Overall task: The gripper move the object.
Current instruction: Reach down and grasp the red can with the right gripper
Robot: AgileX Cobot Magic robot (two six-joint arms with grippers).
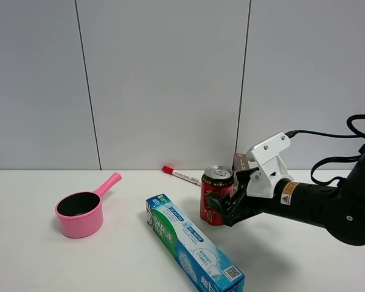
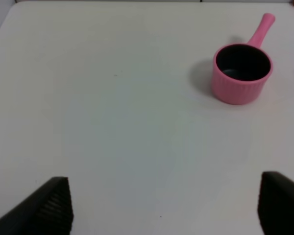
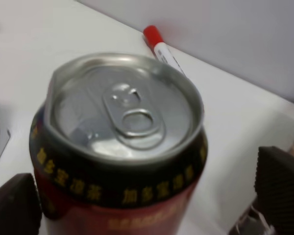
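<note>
The table (image 1: 48, 261) was seen from high in front, toward the wall (image 1: 170, 79). The pink saucepan (image 1: 79, 226) was shared with the distant, downward left wrist view; the red can (image 1: 213, 201) with the very close right wrist view.

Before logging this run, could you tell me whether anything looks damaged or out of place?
The red can seems dented: its top rim has an angular kink on one side. It stands upright, nothing spilled.
</note>
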